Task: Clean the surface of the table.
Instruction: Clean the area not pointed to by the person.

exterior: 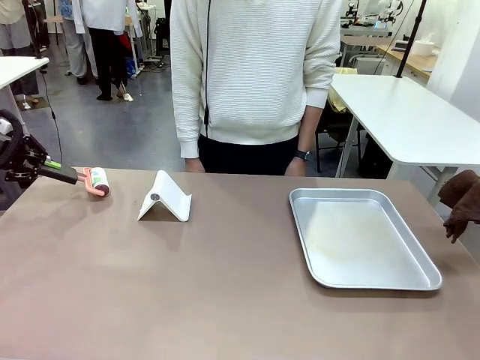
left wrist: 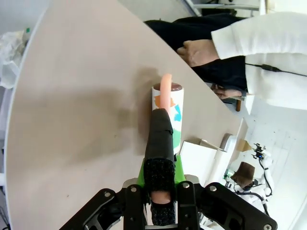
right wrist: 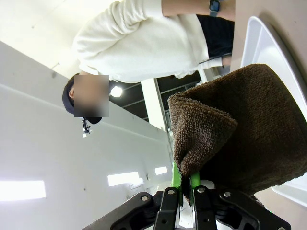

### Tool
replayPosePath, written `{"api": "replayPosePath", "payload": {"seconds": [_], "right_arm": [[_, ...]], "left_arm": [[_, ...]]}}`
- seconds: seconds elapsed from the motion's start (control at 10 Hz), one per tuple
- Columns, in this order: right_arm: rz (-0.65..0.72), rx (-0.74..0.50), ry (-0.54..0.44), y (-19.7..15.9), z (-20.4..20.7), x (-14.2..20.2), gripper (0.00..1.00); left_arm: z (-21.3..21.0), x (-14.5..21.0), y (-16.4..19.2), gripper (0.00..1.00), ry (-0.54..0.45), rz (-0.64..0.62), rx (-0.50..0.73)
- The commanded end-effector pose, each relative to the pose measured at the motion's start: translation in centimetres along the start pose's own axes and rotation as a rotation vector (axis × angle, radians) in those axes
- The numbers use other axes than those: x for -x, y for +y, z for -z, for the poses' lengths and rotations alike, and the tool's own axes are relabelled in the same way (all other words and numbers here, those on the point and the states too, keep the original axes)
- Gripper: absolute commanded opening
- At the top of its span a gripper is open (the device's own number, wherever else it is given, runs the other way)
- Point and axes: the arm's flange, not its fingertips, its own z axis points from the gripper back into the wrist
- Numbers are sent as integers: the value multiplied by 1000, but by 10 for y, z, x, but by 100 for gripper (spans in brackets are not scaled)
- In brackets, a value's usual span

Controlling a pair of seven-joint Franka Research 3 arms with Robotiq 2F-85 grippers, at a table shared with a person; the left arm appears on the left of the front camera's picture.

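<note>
Desk [exterior: 225, 315] with a plain brown top spans the front view and bears a metal tray [exterior: 375, 286] on its right half. Left of the tray a white stand [exterior: 165, 197] sits folded like a tent. Farther left of the tray, near the desk's far edge, a roller [exterior: 98, 181] lies with its roll on the top. The left jaws are clamped on its black handle [left wrist: 159, 139]. Right of the tray, off its far right corner, a brown cloth [exterior: 461, 201] hangs by the desk's right edge. The right jaws are pinched together on one edge of it. A person [exterior: 255, 75] in a white sweater stands beyond the tray at the desk's far side, arms down, a watch [exterior: 301, 155] on one wrist.
</note>
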Motion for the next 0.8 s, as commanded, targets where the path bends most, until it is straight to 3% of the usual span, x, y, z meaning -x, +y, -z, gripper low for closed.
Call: {"api": "replayPosePath", "payload": {"seconds": [0.0, 0.4, 0.6, 0.7], "right_arm": [[-4, 2, 2, 5, -1, 5, 7], [-4, 2, 2, 5, -1, 5, 7], [-4, 2, 2, 5, -1, 5, 7], [-4, 2, 2, 5, -1, 5, 7]], "left_arm": [[-13, 37, -5, 22, 16, 82, 105], [-60, 90, -16, 22, 89, 143, 222], [-96, 127, -6, 22, 271, 114, 220], [-114, 146, 4, 22, 312, 145, 231]]}}
